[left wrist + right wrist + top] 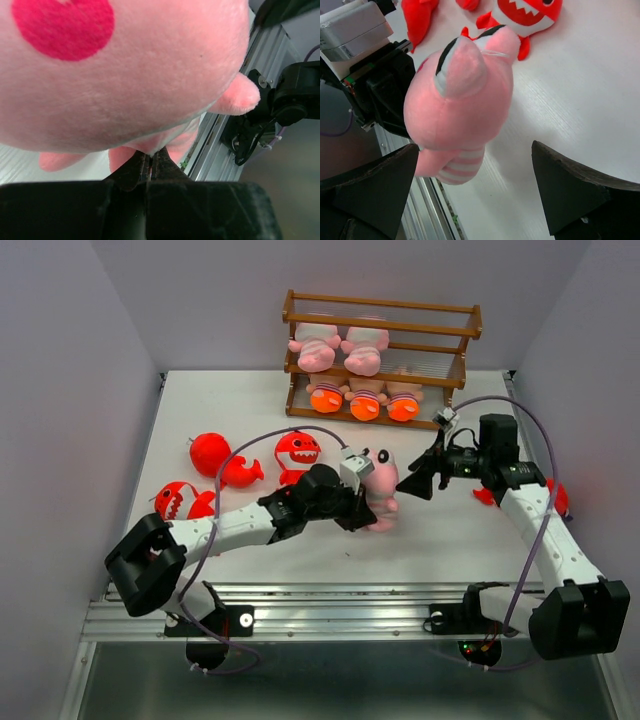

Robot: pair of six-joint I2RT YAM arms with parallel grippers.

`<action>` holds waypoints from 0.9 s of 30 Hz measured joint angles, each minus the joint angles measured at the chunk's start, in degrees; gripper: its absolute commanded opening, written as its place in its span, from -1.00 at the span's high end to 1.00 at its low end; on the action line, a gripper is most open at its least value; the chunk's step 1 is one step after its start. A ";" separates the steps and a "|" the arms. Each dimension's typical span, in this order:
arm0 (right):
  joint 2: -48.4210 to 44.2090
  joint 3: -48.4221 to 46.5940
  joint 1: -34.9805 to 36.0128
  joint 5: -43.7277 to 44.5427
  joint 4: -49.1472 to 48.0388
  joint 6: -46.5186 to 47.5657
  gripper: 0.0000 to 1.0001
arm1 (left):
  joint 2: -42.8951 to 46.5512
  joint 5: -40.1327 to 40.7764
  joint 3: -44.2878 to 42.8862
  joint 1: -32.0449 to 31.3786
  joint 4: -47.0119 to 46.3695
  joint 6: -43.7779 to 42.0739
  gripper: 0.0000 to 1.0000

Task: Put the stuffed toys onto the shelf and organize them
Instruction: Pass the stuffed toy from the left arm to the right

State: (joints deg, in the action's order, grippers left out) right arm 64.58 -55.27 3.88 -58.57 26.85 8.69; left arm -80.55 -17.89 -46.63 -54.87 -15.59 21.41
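**Pink striped toy held by the left gripper at the middle of the table**

Nearest to the arm bases, we see the left gripper (362, 502) clamped on the pink striped toy (382, 483), over the middle of the white table (450, 540). In the left wrist view its two fingers (142, 167) are pressed together on a small fold of pink plush at the underside of the toy. The toy's body, with a round red spot, fills most of that view. The toy is about upright, and its feet do not touch the table.

Just beside it, on the right, the right gripper (425, 475) faces the toy with its fingers wide apart and holds nothing. In the right wrist view the toy stands beyond the two dark fingers (375, 185), apart from both.

On the left part of the table lie three red sharks: one near the left edge (180, 502), one round from behind (210, 453), and one showing white teeth (297, 452). Another red toy (555, 498) is partly hidden behind the right arm.

At the far edge stands the wooden shelf (400, 305). On its middle level are two pink toys (340, 345) side by side, and on the lowest level three orange-headed dolls (365, 400) in a row.
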 measured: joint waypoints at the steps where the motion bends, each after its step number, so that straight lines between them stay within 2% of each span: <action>1: 0.28 0.24 0.76 0.17 0.48 0.37 -1.00 | -0.76 -0.24 -0.92 -0.22 -0.02 -0.04 1.00; 5: 1.09 0.85 4.09 0.92 1.07 0.96 -0.96 | -3.50 -1.01 -3.48 -1.42 -0.02 -0.24 1.00; 7: 1.27 0.85 5.14 0.98 1.01 0.92 -0.85 | -4.63 -1.25 -4.17 -1.97 0.04 -0.35 1.00; 10: 1.92 0.85 5.55 1.01 0.92 0.57 -0.29 | -6.32 -1.44 -5.20 -2.43 0.09 -0.39 1.00; 11: 2.23 0.85 5.55 1.03 0.85 0.68 0.14 | -6.58 -1.46 -5.40 -2.45 0.11 -0.42 1.00; 13: 2.54 0.92 5.53 1.27 0.59 0.15 0.56 | -6.73 -1.49 -5.68 -2.45 0.31 -0.48 1.00; 14: 2.58 0.96 5.57 1.31 0.31 0.31 0.88 | -6.75 -1.44 -5.77 -2.45 0.46 -0.50 0.95; 15: 2.58 0.98 5.57 1.33 0.17 0.31 0.98 | -6.73 -1.38 -5.86 -2.43 0.44 -0.50 0.89; 16: 2.58 1.09 5.57 1.44 -0.11 0.11 0.99 | -6.73 -1.29 -5.88 -2.43 0.42 -0.48 0.79; 17: 2.58 1.27 5.57 1.64 -0.44 0.17 0.99 | -6.73 -1.20 -5.88 -2.43 0.42 -0.42 0.52; 19: 2.49 1.77 5.57 1.92 -0.83 0.22 0.99 | -6.69 -1.11 -5.84 -2.45 0.39 0.11 0.14; 20: 2.38 1.88 5.57 2.32 -0.81 0.04 0.99 | -6.62 -1.14 -5.75 -2.45 0.31 0.28 -0.23; 22: 2.08 1.88 5.49 2.62 -1.20 -0.35 0.99 | -5.70 -0.92 -4.63 -2.47 -1.31 1.38 -0.43; 26: 1.64 1.86 3.50 0.09 -1.57 -2.47 0.99 | 0.44 0.11 1.81 -2.56 -8.15 4.37 -0.58; 27: 1.68 1.86 2.86 -0.48 -1.57 -2.91 0.99 | 1.68 0.42 3.02 -2.56 -9.79 4.94 -0.69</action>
State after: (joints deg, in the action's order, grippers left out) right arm 66.26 -53.41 6.74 -59.05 25.28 5.78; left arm -78.87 -17.47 -43.62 -57.43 -25.39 26.35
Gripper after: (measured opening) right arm 0.066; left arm 0.777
